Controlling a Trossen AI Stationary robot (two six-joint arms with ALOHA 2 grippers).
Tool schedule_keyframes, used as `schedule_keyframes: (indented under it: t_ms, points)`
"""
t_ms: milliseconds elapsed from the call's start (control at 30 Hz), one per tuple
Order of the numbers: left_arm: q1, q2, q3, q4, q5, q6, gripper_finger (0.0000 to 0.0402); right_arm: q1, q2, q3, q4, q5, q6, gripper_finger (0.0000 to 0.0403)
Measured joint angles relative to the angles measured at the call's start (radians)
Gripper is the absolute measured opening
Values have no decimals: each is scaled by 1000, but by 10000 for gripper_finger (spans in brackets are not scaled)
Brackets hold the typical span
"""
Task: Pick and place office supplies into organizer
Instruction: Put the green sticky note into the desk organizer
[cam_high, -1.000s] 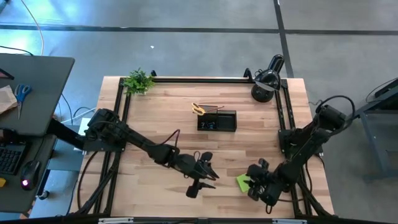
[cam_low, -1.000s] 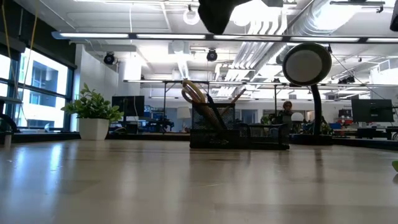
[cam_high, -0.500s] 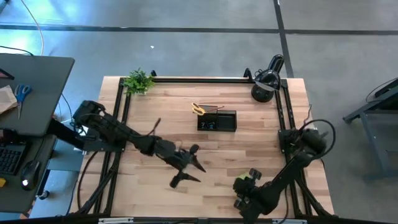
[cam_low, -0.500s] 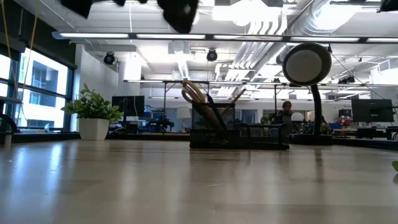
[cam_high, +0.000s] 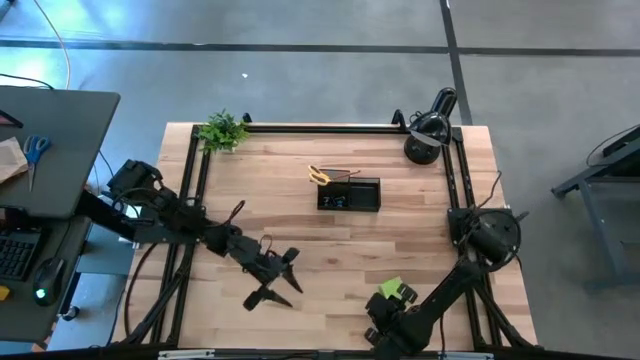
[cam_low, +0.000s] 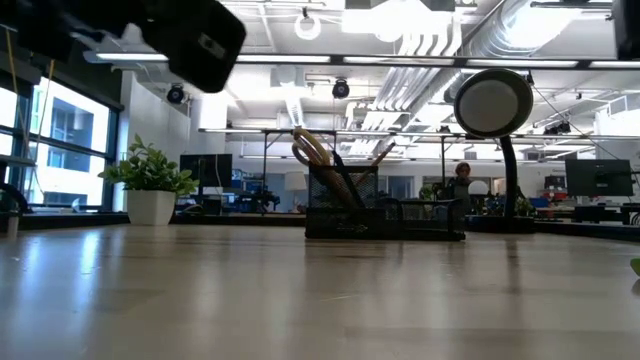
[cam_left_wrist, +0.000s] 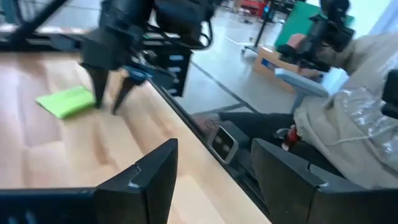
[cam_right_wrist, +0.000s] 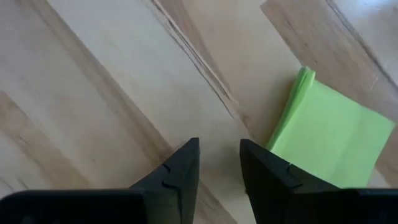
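Smooth pale wood table (cam_high: 330, 240), mesh organizer (cam_high: 349, 195)

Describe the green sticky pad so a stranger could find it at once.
Start at the wooden table and go to its near edge on the right arm's side. There, flat beside the right gripper, lies the lime-green square sticky-note pad, the only bright green flat thing on the bare wood.

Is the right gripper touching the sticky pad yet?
Apart. The right wrist view shows the right gripper with nothing between its fingers and the right-hand one in front of part of the sticky pad, which lies flat on the table.
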Motion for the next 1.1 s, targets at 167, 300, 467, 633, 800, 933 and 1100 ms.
schedule_keyframes:
  t_ms: [167, 300, 467, 633, 800, 933, 1100]
  points:
    - [-63, 0, -7, -29, -45, -18, 193, 0, 14, 31, -6, 24, 19, 112]
    - [-100, 0, -6, -57, -147, -18, 193, -3, 15, 123, -109, 50, 19, 112]
    - [-116, 0, -7, -73, -270, -42, 193, -2, 15, 162, -246, 60, 56, 112]
    - [-114, 0, -7, -82, -278, -40, 193, -2, 15, 107, -239, 48, 68, 112]
    - [-114, 0, -6, -82, -277, -35, 193, -2, 15, 56, -174, 5, 69, 112]
    - [-114, 0, -6, -82, -277, -35, 193, -2, 15, 53, -148, 6, 69, 112]
    - [-114, 0, -6, -82, -277, -33, 193, -2, 15, 53, -152, 4, 69, 112]
